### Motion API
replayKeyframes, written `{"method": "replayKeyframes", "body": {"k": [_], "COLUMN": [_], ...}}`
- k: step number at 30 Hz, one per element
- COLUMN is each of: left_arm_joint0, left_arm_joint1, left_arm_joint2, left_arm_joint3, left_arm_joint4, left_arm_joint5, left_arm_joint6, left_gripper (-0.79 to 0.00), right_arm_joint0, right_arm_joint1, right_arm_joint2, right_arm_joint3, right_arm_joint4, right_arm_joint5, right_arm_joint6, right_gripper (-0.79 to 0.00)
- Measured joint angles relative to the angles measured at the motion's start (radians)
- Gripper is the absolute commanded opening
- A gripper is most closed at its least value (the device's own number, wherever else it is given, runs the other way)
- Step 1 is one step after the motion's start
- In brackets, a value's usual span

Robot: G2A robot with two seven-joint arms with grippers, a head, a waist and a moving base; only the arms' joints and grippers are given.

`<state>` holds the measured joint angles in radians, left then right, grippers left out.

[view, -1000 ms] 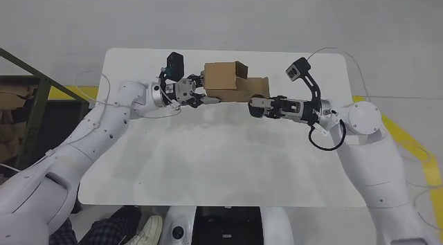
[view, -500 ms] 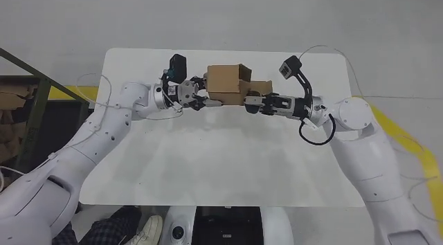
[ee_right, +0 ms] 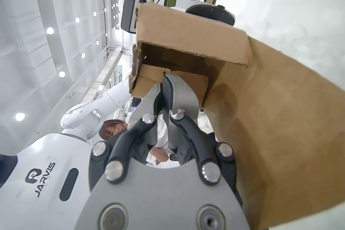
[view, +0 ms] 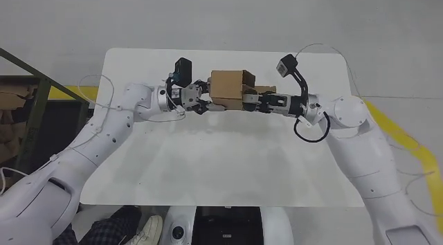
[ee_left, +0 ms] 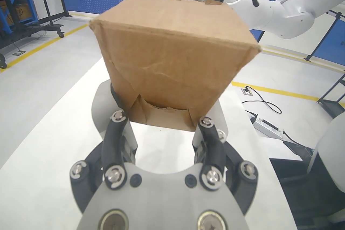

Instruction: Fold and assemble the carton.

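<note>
The brown carton (view: 227, 87) is at the back middle of the white table (view: 228, 162), held between my two grippers. My left gripper (view: 201, 98) is clamped on the carton's narrow end (ee_left: 161, 112), with one finger (ee_left: 105, 107) on each side. My right gripper (view: 248, 98) is at the opposite, open end with its fingers shut. Its tip (ee_right: 165, 77) presses against a small inner flap (ee_right: 151, 80) inside the opening. A large flap (ee_right: 283, 134) stands out beside this gripper. The carton's inside is mostly hidden.
The table's back edge (view: 221, 50) runs just behind the carton. A green rack (view: 28, 86) stands off the table's left side. Open tabletop (view: 228, 176) lies in front of both arms.
My right gripper has moved left into the carton's open end, and the flap on that side still sticks out. My left gripper and the carton shifted slightly right.
</note>
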<state>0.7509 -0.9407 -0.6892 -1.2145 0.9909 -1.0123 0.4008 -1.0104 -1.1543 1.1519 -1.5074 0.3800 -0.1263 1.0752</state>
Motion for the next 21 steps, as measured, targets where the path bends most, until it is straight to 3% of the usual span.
{"method": "replayKeyframes", "body": {"k": [11,21], "left_arm_joint0": [0.014,0.007], "left_arm_joint1": [0.004,0.002], "left_arm_joint2": [-0.008,0.018], "left_arm_joint3": [-0.017,-0.033], "left_arm_joint4": [0.007,0.015], "left_arm_joint5": [0.000,0.000], "left_arm_joint6": [-0.005,-0.016], "left_gripper": [-0.394,-0.394], "right_arm_joint0": [-0.002,0.073], "right_arm_joint1": [0.022,0.007], "right_arm_joint2": [0.098,0.024], "right_arm_joint3": [0.014,0.056], "right_arm_joint4": [-0.055,-0.107], "right_arm_joint5": [0.014,0.024], "right_arm_joint6": [-0.063,-0.117], "right_gripper": [-0.785,-0.785]}}
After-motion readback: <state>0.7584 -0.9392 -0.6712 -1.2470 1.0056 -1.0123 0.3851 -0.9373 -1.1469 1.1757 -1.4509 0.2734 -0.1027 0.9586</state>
